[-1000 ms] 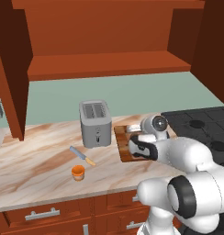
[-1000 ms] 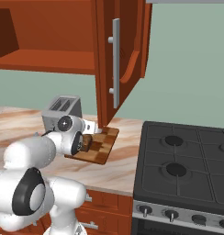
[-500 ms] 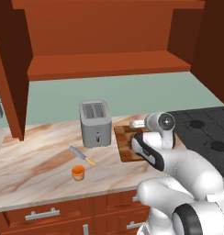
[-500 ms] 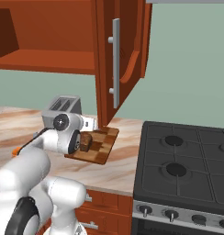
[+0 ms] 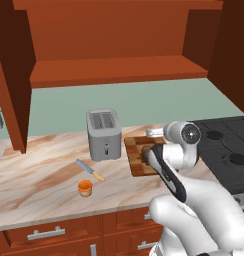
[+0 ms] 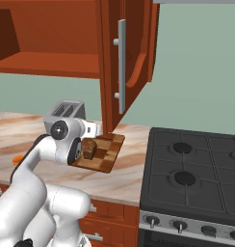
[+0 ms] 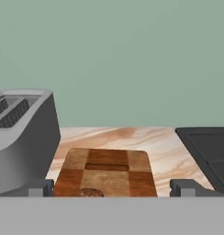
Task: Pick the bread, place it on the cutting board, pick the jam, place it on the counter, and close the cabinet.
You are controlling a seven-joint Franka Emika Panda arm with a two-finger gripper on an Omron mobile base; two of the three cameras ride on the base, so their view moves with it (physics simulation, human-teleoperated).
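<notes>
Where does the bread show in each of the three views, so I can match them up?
Left base view: on the cutting board, behind the arm; I cannot make it out.
Right base view: bread left of centre, on the board.
Hand view: its top at the bottom edge.
Shared landmark: the toaster, left of the board.

Both base views look forward and down from behind the arm, sharing the toaster and cutting board from opposite sides. The hand view sits low, close over the board's near end, facing the far wall.
</notes>
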